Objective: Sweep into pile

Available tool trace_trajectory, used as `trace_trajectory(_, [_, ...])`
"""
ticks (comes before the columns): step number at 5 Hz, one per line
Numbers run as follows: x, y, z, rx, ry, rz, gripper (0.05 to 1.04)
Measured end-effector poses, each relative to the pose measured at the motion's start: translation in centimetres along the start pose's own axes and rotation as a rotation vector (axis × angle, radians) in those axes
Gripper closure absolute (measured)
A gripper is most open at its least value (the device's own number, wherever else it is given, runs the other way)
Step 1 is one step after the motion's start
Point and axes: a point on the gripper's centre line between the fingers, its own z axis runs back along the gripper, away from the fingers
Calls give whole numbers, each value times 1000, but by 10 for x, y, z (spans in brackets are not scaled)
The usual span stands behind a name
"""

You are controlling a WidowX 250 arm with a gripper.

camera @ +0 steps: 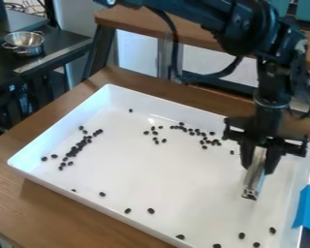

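The gripper [257, 167] hangs over the right part of the white tray [164, 184], shut on a silvery, narrow sweeping tool [255, 175] whose dark-tipped lower end points down at the tray floor. Small dark beans lie in the tray. A dense elongated cluster of beans [73, 150] is at the left, and a looser band of beans [196, 132] runs near the back wall. Several single beans [151, 210] are scattered along the front side, a few of them at the lower right.
The tray's raised walls surround the beans on a wooden table [60, 203]. Blue tape [307, 208] is at the right edge. A metal colander [24, 42] stands on a dark surface at the upper left.
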Motion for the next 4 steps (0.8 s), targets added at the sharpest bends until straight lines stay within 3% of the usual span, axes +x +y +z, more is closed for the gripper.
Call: trace_trajectory(4, [8, -15, -34, 47, 23, -3, 720])
